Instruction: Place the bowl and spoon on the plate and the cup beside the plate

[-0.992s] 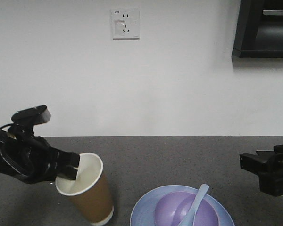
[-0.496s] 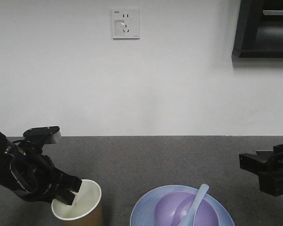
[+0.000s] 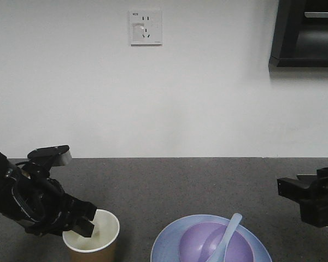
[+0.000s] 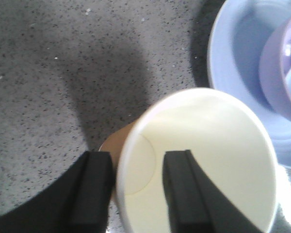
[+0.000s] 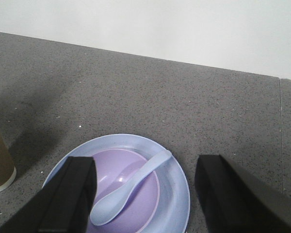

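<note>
Brown paper cup, rim between our left gripper's open fingers, at nine o'clock of pale blue round plate; right gripper wide.

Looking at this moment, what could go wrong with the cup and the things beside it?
The left gripper is open around the cup wall at its rim, one finger inside and one outside, so thin paper may buckle or the cup may tip if a finger catches it. The cup stands very near the plate; a sideways pull could knock it. A knock might shake the spoon, which only leans in the bowl.
</note>
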Available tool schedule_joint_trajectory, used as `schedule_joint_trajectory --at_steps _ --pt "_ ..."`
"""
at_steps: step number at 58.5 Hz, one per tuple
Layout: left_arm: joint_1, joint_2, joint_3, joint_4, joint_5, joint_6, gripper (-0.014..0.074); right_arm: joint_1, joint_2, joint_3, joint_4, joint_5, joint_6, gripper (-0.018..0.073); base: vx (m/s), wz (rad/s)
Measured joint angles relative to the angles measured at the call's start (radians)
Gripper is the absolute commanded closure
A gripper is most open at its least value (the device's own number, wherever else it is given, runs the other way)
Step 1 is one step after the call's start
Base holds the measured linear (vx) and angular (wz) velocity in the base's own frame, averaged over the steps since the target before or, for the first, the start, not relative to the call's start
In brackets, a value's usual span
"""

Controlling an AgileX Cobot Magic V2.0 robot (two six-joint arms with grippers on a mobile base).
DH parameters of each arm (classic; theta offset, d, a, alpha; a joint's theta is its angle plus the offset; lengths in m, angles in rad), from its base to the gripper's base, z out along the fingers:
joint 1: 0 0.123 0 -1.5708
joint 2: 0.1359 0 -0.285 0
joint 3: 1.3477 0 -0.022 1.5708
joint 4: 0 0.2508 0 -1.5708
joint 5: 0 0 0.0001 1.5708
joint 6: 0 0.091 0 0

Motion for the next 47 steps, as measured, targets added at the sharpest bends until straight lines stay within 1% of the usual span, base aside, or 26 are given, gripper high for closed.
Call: schedule_joint_trajectory --at_steps 6,25,36,47 --pt "0.000 0.000 0.000 -0.013 -0.007 0.000 0.0122 0.000 0.000 0.000 0.000 0.000 0.000 0.0054 0.00 0.00" --pt "0.000 -0.001 0.000 -0.012 -0.009 0.000 0.0121 0.000 0.000 0.000 0.000 0.012 0.000 0.0054 0.00 0.00" --pt "0.000 -0.028 0.000 0.034 -0.021 -0.003 0.0121 0.000 0.000 0.000 0.000 0.017 0.000 0.0054 0.00 0.00" --pt "0.000 -0.091 0.000 0.077 -0.041 -0.004 0.0121 0.000 0.000 0.000 0.000 0.033 0.000 0.0054 0.00 0.00"
